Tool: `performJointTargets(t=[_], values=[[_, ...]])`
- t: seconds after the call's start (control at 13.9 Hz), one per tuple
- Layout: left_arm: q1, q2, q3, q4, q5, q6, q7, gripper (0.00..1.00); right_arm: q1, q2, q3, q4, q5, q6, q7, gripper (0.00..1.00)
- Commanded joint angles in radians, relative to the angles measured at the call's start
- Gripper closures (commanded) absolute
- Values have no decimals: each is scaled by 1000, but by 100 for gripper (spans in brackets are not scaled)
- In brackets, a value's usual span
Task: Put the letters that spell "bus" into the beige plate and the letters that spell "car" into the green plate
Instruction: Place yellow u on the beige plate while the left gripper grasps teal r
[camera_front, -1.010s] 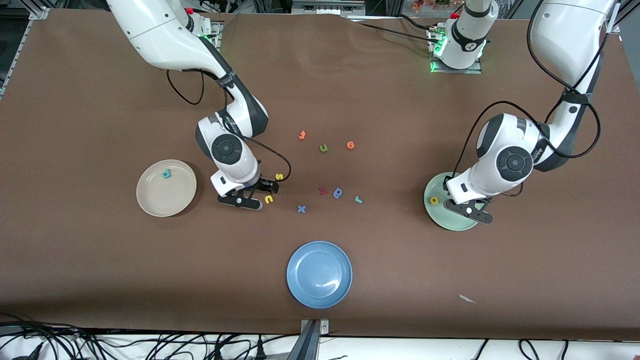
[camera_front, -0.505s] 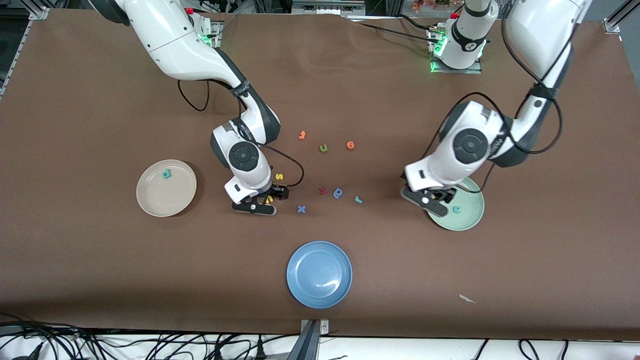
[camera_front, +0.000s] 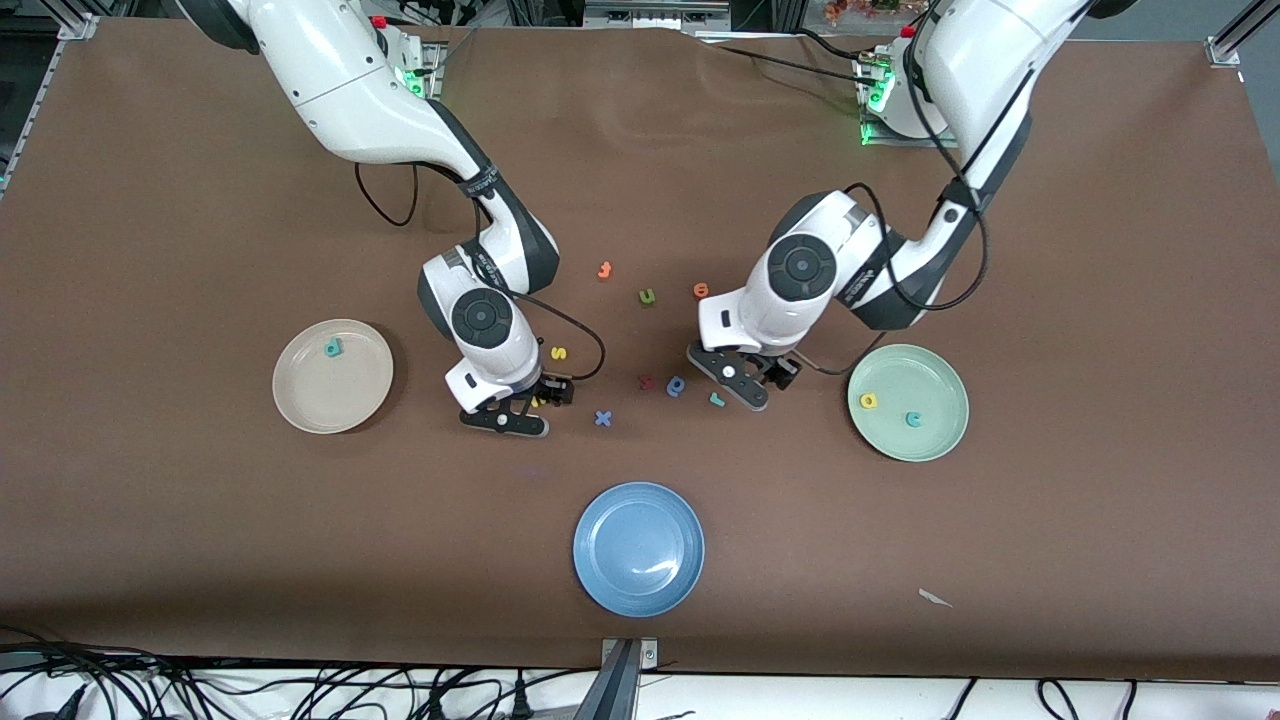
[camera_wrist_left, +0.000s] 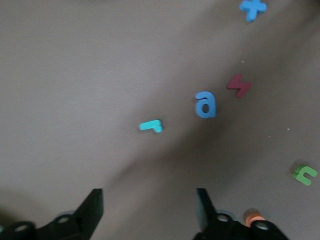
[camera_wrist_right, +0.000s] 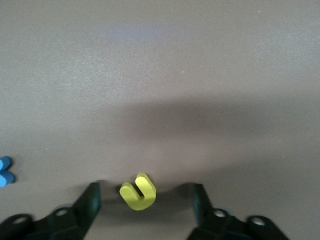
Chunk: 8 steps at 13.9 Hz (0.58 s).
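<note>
The beige plate sits toward the right arm's end of the tabletop, a teal "b" lying in it near its rim. About a plate's width from it, the right gripper is down low with its jaws spread on either side of the yellow "u", not touching it; the "u" lies flat between them. A yellow "s" rests nearby, farther from the front camera. In the middle lie a blue "x", a dark red letter and a darker blue letter. The left gripper hovers by the teal "r", jaws parted and empty, the "r" lying flat with its long axis running across the gap ahead of them. The green plate holds a yellow "a" and teal "c".
</note>
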Motion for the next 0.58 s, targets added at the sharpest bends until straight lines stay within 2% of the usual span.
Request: performJointTargets(t=[0.0, 0.22, 0.5], values=[[-20, 78, 9, 67, 28, 36, 0, 33, 10, 12, -11, 29, 23, -12, -14, 32], [-22, 113, 14, 67, 29, 119, 5, 31, 7, 13, -11, 29, 25, -9, -14, 44], [-20, 150, 22, 82, 120, 146, 3, 31, 8, 12, -11, 27, 58, -9, -14, 63]])
